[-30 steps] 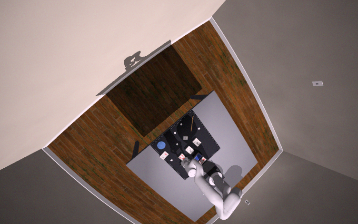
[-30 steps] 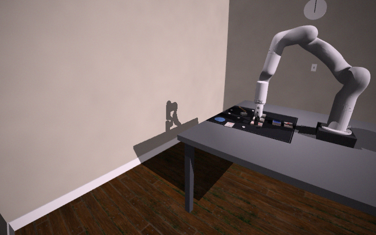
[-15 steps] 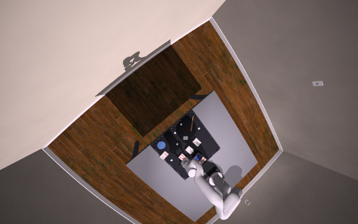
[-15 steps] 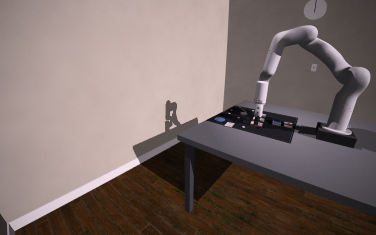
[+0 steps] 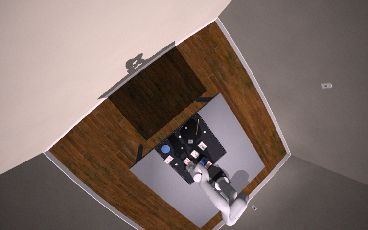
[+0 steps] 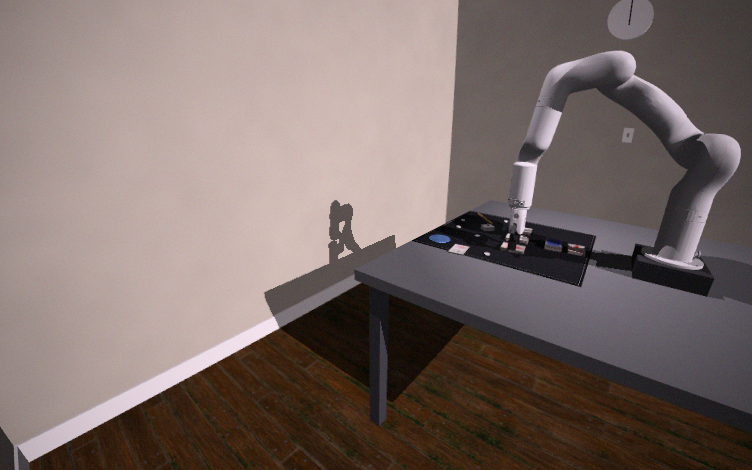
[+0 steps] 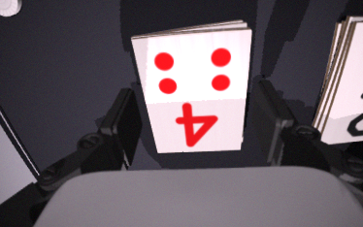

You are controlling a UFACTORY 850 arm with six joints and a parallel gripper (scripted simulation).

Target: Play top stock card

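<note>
In the wrist view a face-up red 4 card (image 7: 194,92) lies on top of a pile on the black card cloth (image 5: 190,146). My gripper (image 7: 195,103) is open low over it, one finger on each side and a gap between each finger and the card's edges. Another pile with a black number (image 7: 342,82) stands just to the right. In the top view the gripper (image 5: 190,164) is beside the blue-backed stock (image 5: 203,161). In the exterior view the gripper (image 6: 514,235) stands left of the stock (image 6: 552,243) and the waste (image 6: 576,248).
More card piles (image 5: 195,153) (image 5: 202,146) (image 5: 168,159) lie on the cloth. A blue disc (image 5: 165,149), a pencil (image 5: 197,126), a small die (image 5: 190,141) and small white pieces are also there. The arm's base (image 6: 671,266) stands at the table's right.
</note>
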